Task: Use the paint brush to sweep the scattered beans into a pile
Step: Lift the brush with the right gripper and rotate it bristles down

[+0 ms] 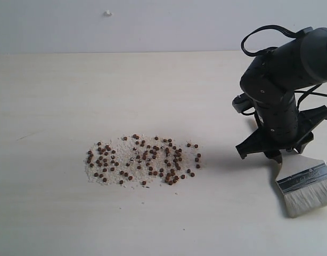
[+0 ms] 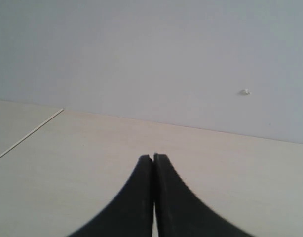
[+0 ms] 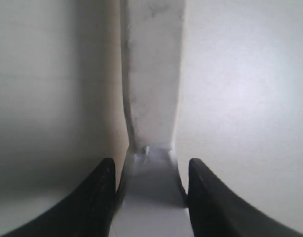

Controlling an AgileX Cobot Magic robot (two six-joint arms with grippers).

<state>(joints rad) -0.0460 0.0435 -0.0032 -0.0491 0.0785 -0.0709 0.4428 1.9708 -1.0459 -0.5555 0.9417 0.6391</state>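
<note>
Paint brush (image 1: 304, 184) pickup: right gripper (image 3: 151, 168) straddles it, pinching it, left gripper (image 2: 153, 157) pressed together; held for sweeping beans (image 1: 145, 160)

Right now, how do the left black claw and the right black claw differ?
1. Left black claw: fingers pressed together, nothing between them. Right black claw: fingers apart, straddling the wide flat pale-handled paint brush. It clamps the brush.
2. The left claw faces only bare pale table and is outside the exterior view. The right claw shows there, low over the brush's handle.

Shared: black, curved, tapering fingers.
</note>
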